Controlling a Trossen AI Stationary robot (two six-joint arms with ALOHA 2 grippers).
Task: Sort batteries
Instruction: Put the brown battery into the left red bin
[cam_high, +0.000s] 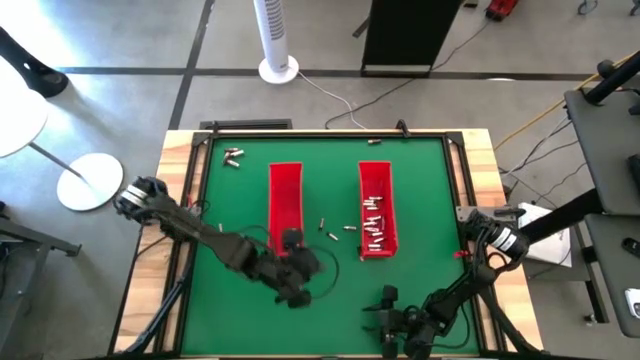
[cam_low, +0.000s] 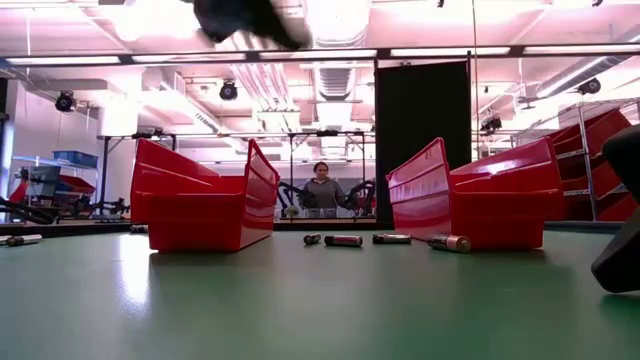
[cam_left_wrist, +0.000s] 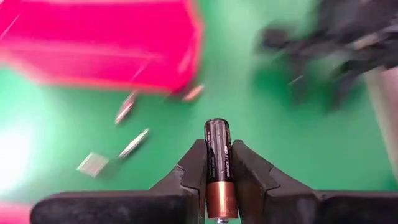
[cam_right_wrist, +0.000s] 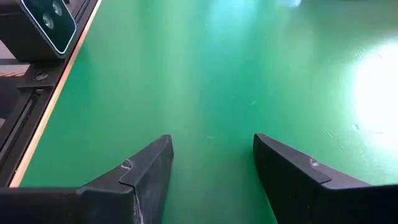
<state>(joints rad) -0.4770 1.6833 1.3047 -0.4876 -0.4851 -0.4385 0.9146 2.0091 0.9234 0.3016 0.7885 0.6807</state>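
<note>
**Inspector:** State the condition of your left fingers.

**Robot:** My left fingers are clamped on one black-and-copper cylindrical battery, held lengthwise between the pads with its copper end toward my wrist. From above, that hand sits over the near end of the left long red plastic tray, raised off the green-topped counter.

**Inspector:** And the right?

**Robot:** My right fingers stand apart with nothing between them, only bare green surface beneath. That arm waits at the near right part of the counter.

**Inspector:** Locate the remaining batteries.

**Robot:** A cluster of small silvery batteries lies inside the right long red plastic tray. A few loose batteries rest on the counter between the two trays; the level view shows them lying on their sides. A small group lies near the far left corner. One more sits near the far edge, just beyond the right tray.

**Inspector:** Contents of the left tray?

**Robot:** I cannot tell; my arm covers its near end.
</note>
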